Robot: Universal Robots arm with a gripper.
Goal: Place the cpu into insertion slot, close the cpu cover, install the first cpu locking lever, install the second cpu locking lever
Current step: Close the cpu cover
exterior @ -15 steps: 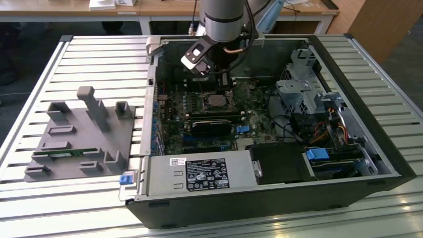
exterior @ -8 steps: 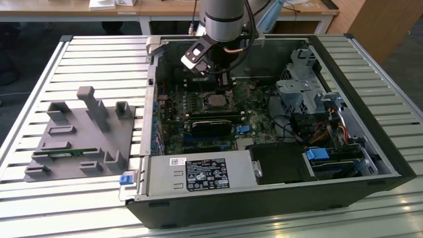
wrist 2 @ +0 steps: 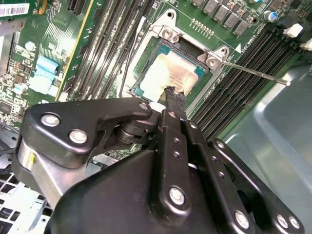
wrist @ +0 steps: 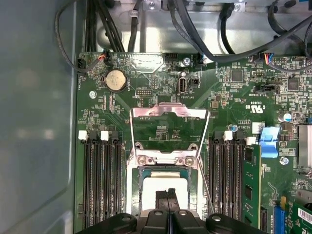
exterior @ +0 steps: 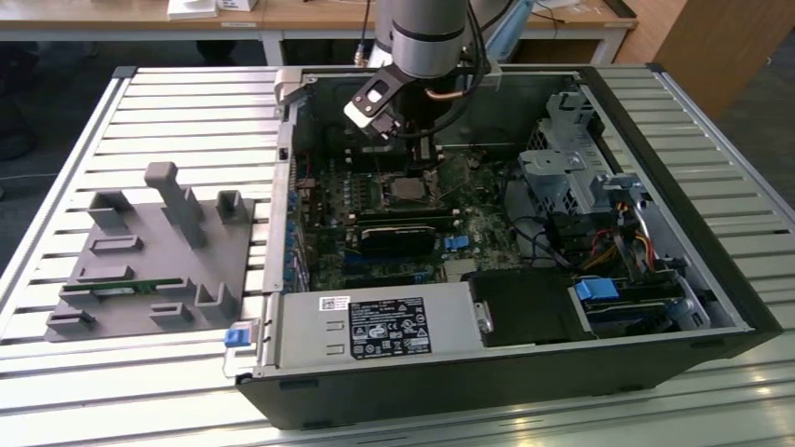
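A slatted metal table (exterior: 125, 382) fills the room's foreground, and an open black computer case (exterior: 497, 382) lies on it. Beside the case, towards the table's edge on the exterior view's left, sits a grey fixture (exterior: 149, 270) of blocks and slots. Along the case's near wall is the power supply box (exterior: 372, 326), and behind it the green circuit board (exterior: 330, 242) spreads over the case floor.

Towards the board's far edge is the insertion slot (wrist: 146, 170). The cpu (wrist: 168, 181) lies flat inside it, its dull silver top smeared with pale residue. The cpu cover (wrist: 168, 110) is swung up and open from the slot's edge, with the board showing through its window. A thin locking lever (wrist 2: 248, 73) sticks out free from the slot's corner.

The gripper (wrist: 168, 195) hangs right over the chip with its two black fingers (wrist 2: 170, 126) pressed together and nothing between them. Their tips are at the cpu's top, though I can't quite tell whether they touch it. Beyond the case's far wall the arm rises, and wooden desks (exterior: 311, 14) stand at the back.
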